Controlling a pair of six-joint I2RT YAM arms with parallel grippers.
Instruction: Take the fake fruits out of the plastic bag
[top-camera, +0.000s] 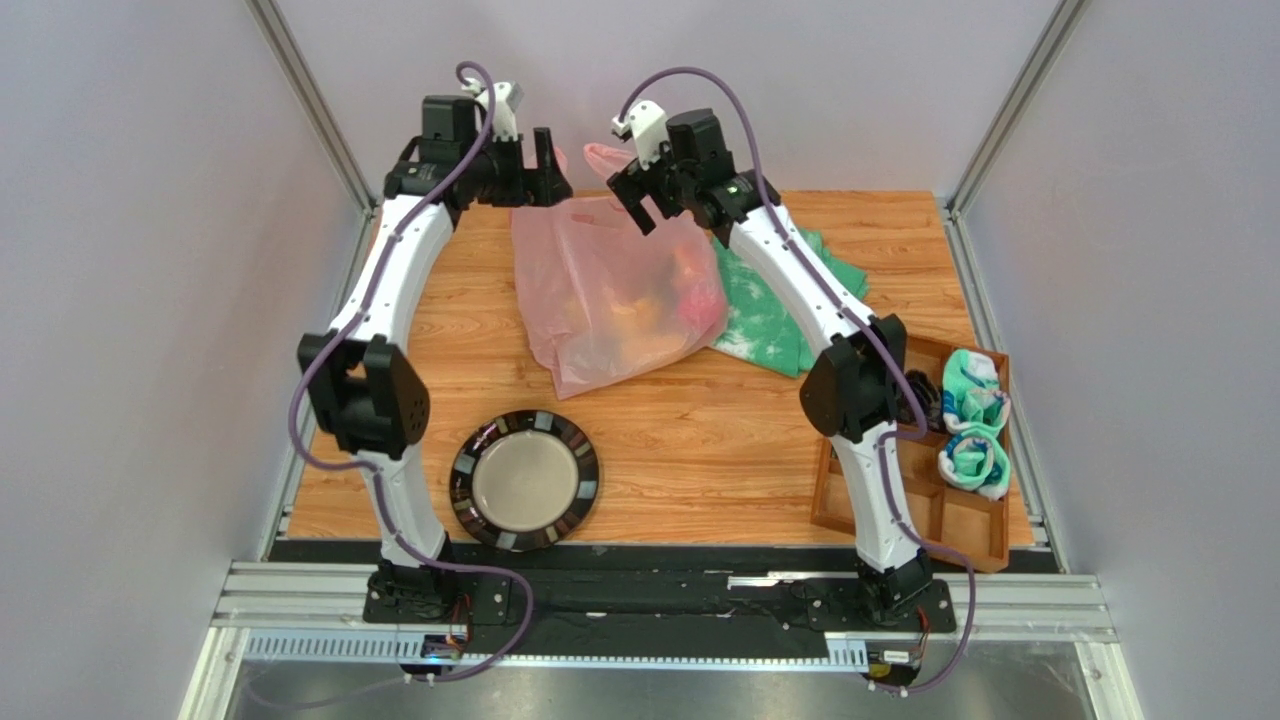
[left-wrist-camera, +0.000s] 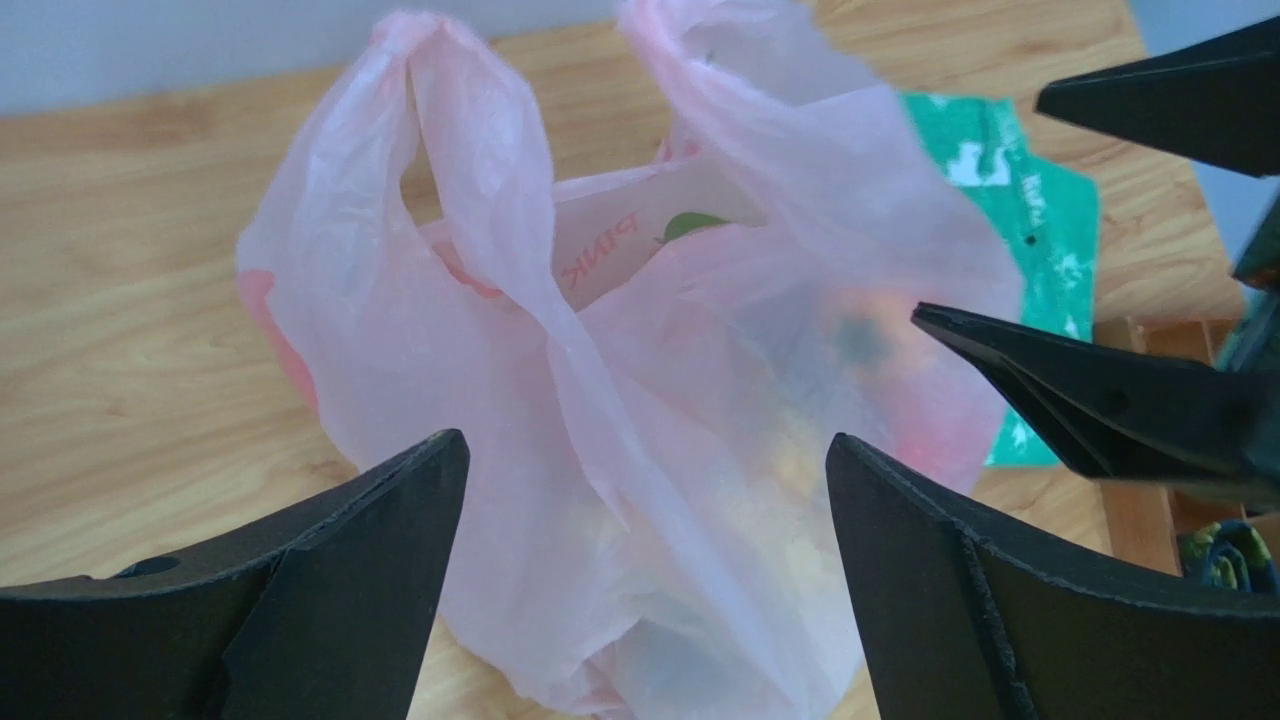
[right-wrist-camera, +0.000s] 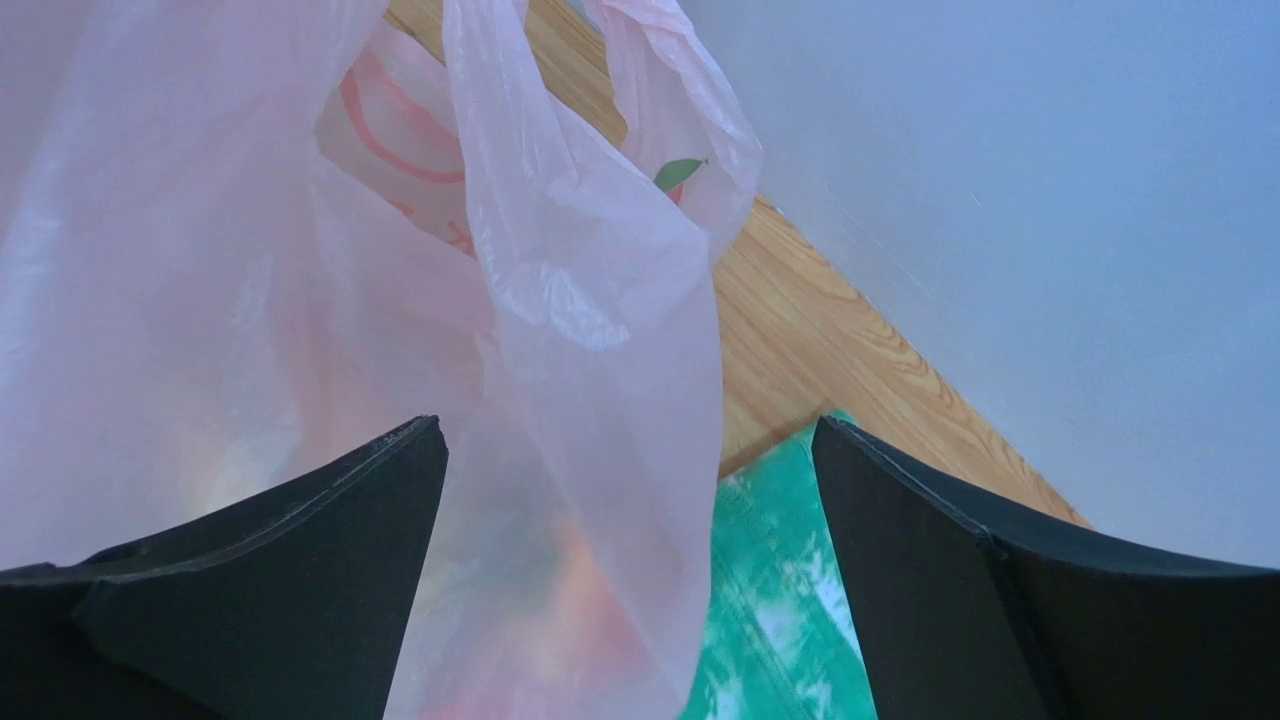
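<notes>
While both arms reach over the far half of the wooden table, the plastic bag lies at far centre, crumpled, its loop handles up at the far end. Its right edge overlaps a green-and-white cloth spread flat beside it. A wooden tray sits at the near right w/ rolled teal cloths in it. A black plate sits near left, well apart from the bag. The left gripper hovers at the bag's far-left corner, jaws spread wide, gripping nothing. The right gripper hangs over the far-right corner, also spread, w/ one handle hanging loose between its fingers. The fake fruits are all inside the bag, showing only as yellow, orange & red blurs through the film, which covers them on every side.
</notes>
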